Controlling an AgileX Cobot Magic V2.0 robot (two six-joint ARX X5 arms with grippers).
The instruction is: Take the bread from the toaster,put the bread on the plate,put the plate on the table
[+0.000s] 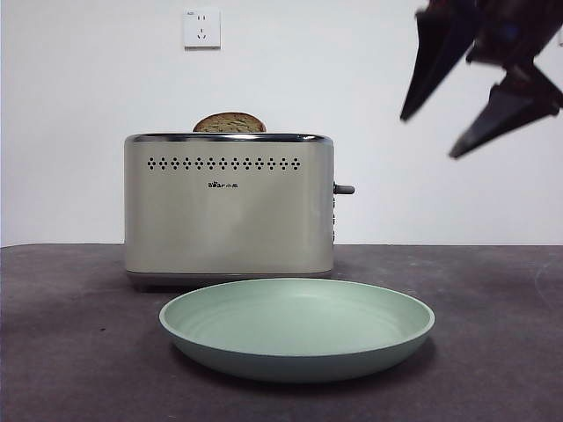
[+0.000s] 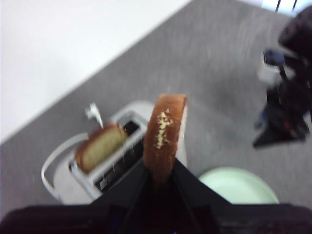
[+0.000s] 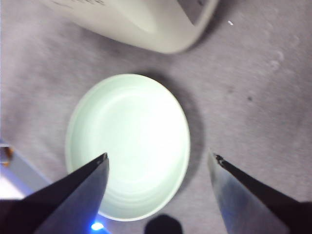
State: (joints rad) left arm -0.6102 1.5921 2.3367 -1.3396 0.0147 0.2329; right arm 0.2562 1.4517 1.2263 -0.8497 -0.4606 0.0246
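Note:
My left gripper [image 2: 159, 181] is shut on the bread [image 2: 165, 134], a thick slice seen edge-on with its brown crust showing, held high above the cream toaster [image 2: 68, 180]. It is out of the front view. A second slice [image 2: 100, 146] stands in a toaster slot; only its domed top [image 1: 230, 123] shows in the front view, above the toaster [image 1: 229, 207]. The mint-green plate [image 1: 297, 327] lies on the table [image 1: 70, 352] in front of the toaster. My right gripper [image 1: 431, 136] hangs open and empty at the upper right, above the plate [image 3: 127, 141].
The toaster's grey lever [image 1: 344, 189] sticks out on its right side. A white wall with a socket [image 1: 201, 28] stands behind the table. The right arm [image 2: 287, 107] shows dark in the left wrist view, beside the plate [image 2: 239, 186].

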